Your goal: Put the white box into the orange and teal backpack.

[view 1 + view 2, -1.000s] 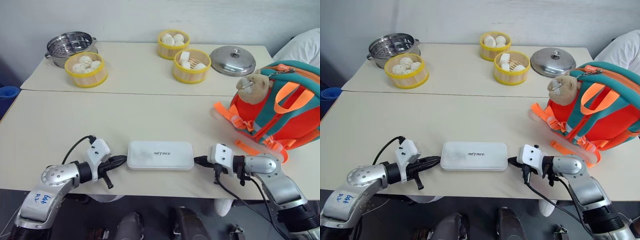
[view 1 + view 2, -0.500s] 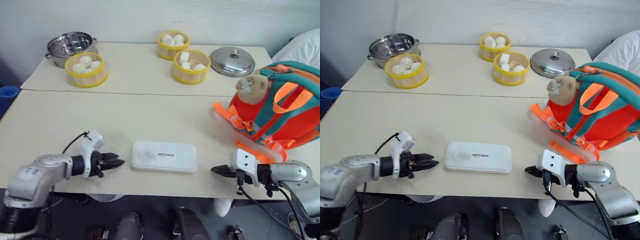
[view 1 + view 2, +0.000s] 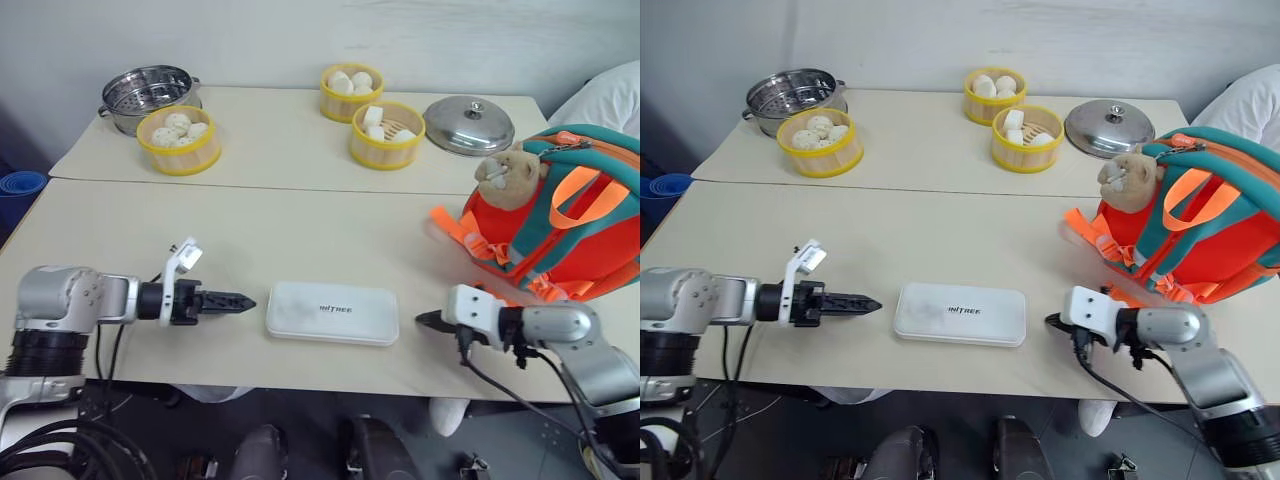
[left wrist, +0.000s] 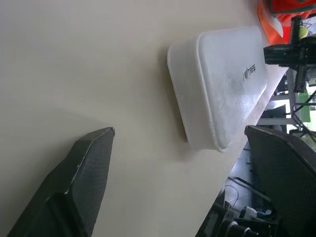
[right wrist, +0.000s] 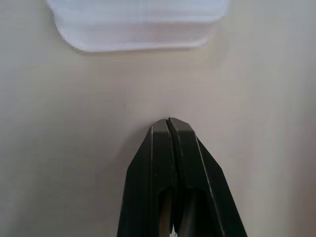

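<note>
Left gripper (image 3: 243, 301) level above the near table (image 3: 300, 240), fingers spread wide in the wrist view, tips aimed at the left end of the white box (image 3: 332, 312) with a small gap between. Right gripper (image 3: 424, 320) with fingers pressed together, nothing held, tip just off the box's right end, not touching. White box flat near the table's front edge, lettered lid up, between the two grippers. Orange and teal backpack (image 3: 580, 235) upright at the table's right side, well apart from the box, plush charm (image 3: 505, 168) hanging at its upper front. On the far table: three yellow steamer baskets (image 3: 178, 138), metal steamer pot (image 3: 148, 92), metal lid (image 3: 468, 124).
</note>
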`<action>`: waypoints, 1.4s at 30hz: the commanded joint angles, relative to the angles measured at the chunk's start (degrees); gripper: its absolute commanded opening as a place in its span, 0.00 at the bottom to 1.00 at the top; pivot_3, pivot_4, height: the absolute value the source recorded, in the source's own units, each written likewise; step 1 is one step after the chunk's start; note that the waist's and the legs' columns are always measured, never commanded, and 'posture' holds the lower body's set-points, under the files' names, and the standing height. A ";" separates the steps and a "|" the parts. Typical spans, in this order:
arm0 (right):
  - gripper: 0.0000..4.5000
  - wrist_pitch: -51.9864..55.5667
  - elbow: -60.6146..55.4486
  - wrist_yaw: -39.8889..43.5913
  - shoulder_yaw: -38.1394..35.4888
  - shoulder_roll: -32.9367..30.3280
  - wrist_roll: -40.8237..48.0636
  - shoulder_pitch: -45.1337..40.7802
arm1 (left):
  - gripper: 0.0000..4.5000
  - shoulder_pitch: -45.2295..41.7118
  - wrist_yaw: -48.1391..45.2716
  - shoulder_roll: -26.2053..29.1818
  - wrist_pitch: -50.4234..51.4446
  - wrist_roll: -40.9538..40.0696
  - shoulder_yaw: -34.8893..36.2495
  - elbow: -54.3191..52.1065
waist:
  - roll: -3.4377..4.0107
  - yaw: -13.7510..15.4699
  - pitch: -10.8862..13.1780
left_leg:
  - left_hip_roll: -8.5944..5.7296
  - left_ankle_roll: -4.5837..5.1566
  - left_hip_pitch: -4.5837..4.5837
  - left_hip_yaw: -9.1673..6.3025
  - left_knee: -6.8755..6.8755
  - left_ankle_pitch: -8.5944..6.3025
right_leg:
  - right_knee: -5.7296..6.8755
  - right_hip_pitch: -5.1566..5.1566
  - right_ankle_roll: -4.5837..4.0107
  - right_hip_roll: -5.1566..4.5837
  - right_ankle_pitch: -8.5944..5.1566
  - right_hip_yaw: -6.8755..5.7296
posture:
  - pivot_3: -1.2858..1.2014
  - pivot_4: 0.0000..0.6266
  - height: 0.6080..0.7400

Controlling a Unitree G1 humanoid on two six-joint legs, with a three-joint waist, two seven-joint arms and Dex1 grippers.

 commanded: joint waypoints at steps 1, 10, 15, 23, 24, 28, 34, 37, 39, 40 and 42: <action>0.00 3.92 -3.72 -0.15 2.27 0.72 0.15 -2.37 | 0.99 -1.01 4.03 -5.08 5.14 0.61 -1.18 2.02 | 0.05 0.29 -0.02 | -0.01 0.02 -0.02 -0.03 0.04 -0.01 | 0.00 0.01 0.01 -0.02 0.00 -0.02 | 0.52 0.24 1.00; 0.00 4.30 -2.67 -1.02 5.01 1.42 -2.45 -4.67 | 0.99 -3.57 7.96 -8.52 6.58 -2.65 -4.57 7.13 | 0.12 1.23 -0.10 | -0.09 0.12 0.01 -0.06 0.17 -0.12 | -0.07 0.16 0.09 -0.11 0.02 -0.04 | 0.52 0.24 1.00; 0.00 3.82 -1.35 -2.19 5.78 3.14 -3.51 -6.18 | 0.99 -6.89 10.45 -11.88 6.58 -6.64 -4.13 12.11 | 0.14 1.48 -0.12 | -0.10 0.12 0.02 -0.08 0.20 -0.13 | -0.08 0.20 0.09 -0.11 0.02 -0.06 | 0.52 0.24 1.00; 0.00 4.96 -2.24 -3.26 5.34 5.09 -3.21 -5.52 | 0.85 -9.15 13.56 -14.75 6.58 -10.31 -4.38 14.86 | 0.14 1.40 -0.12 | -0.13 0.14 -0.02 -0.13 0.22 -0.14 | -0.10 0.21 0.12 -0.14 0.03 -0.11 | 0.52 0.24 1.00; 0.00 4.79 -2.30 -3.37 5.31 5.18 -3.32 -5.38 | 0.79 -9.28 13.68 -14.99 6.58 -10.82 -4.65 14.85 | 0.14 1.38 -0.12 | -0.13 0.14 -0.03 -0.13 0.22 -0.14 | -0.10 0.20 0.12 -0.14 0.03 -0.11 | 0.52 0.24 1.00; 0.00 3.98 -2.89 -4.01 4.70 5.71 -2.73 -4.01 | 0.50 -9.32 13.83 -15.46 6.58 -14.04 -5.47 14.84 | 0.12 1.26 -0.11 | -0.10 0.12 -0.06 -0.13 0.21 -0.14 | -0.10 0.17 0.12 -0.11 0.03 -0.12 | 0.52 0.24 1.00; 0.00 3.36 -5.36 -6.62 -4.07 7.23 3.34 3.60 | 0.27 -7.40 12.03 -14.66 5.31 -18.66 -1.04 9.67 | 0.08 1.36 -0.12 | -0.11 0.11 -0.10 -0.20 0.22 -0.15 | -0.16 0.21 0.13 -0.13 0.03 -0.17 | 0.52 0.24 1.00; 0.20 3.37 -8.56 -7.77 -11.65 6.81 7.00 11.09 | 0.27 -4.06 8.75 -12.35 0.74 -17.45 0.68 2.75 | 0.10 1.34 -0.08 | -0.08 0.05 -0.18 -0.19 0.16 -0.17 | -0.17 0.12 0.13 -0.10 0.02 -0.17 | 0.52 0.24 1.00; 0.34 2.45 -10.94 -8.93 -17.98 7.37 9.59 16.92 | 0.27 0.31 1.43 -10.61 -11.22 -14.64 0.76 -3.96 | 0.11 1.28 -0.07 | -0.07 0.02 -0.19 -0.19 0.11 -0.18 | -0.20 0.10 0.14 -0.08 0.00 -0.17 | 0.52 0.24 1.00; 0.42 1.81 -12.30 -9.18 -21.75 8.32 11.72 20.17 | 0.27 2.82 -2.78 -8.99 -18.29 -11.63 -0.52 -6.93 | 0.13 1.16 -0.06 | -0.06 0.00 -0.16 -0.18 0.09 -0.18 | -0.21 0.11 0.13 -0.07 -0.02 -0.16 | 0.52 0.24 1.00; 0.58 2.59 -14.69 -10.78 -28.68 10.95 16.64 25.41 | 0.27 6.65 -10.08 -7.59 -29.06 -7.99 -0.85 -9.74 | 0.13 1.10 -0.06 | -0.01 -0.06 -0.14 -0.13 0.05 -0.16 | -0.27 0.12 0.11 -0.02 -0.03 -0.14 | 0.52 0.24 1.00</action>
